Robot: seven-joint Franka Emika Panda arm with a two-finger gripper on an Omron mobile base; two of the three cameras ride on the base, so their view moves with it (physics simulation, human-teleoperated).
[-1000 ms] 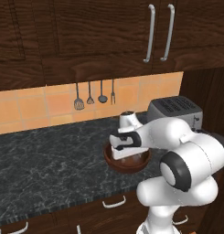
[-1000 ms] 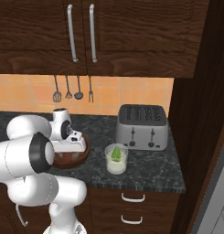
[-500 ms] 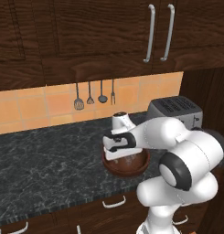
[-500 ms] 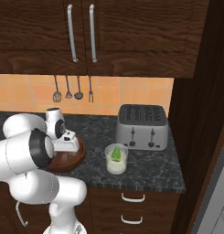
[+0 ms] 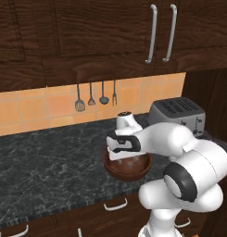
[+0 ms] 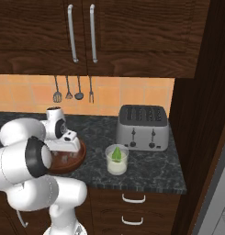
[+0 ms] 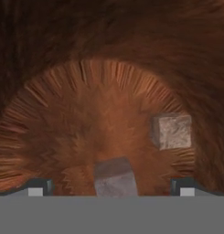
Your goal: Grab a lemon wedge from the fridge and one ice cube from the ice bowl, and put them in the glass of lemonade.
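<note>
Two upper cabinet doors (image 6: 81, 32) with long metal handles hang over everything, and below them your dark speckled counter (image 5: 45, 171) runs along the orange tile wall. Next biggest is the silver toaster (image 6: 142, 127) sitting at the back right, with four small utensils (image 5: 96, 95) hanging on the tile to its left. Your ice bowl (image 5: 128, 165) is the reddish-brown wooden one near the counter's front edge, and the arm's hand is reaching down into it. The glass of lemonade (image 6: 117, 160) stands just beside the bowl on the toaster side, in front of the toaster, with a little green lemon wedge (image 6: 116, 153) poking up out of the drink. Your gripper (image 7: 111, 186) is spread wide with nothing in it, tips (image 7: 36, 186) low in the bowl. One ice cube (image 7: 114, 177) sits right between the fingertips on the bowl floor, and a second cube (image 7: 172, 131) lies off toward the right fingertip's side, apart from the first.
</note>
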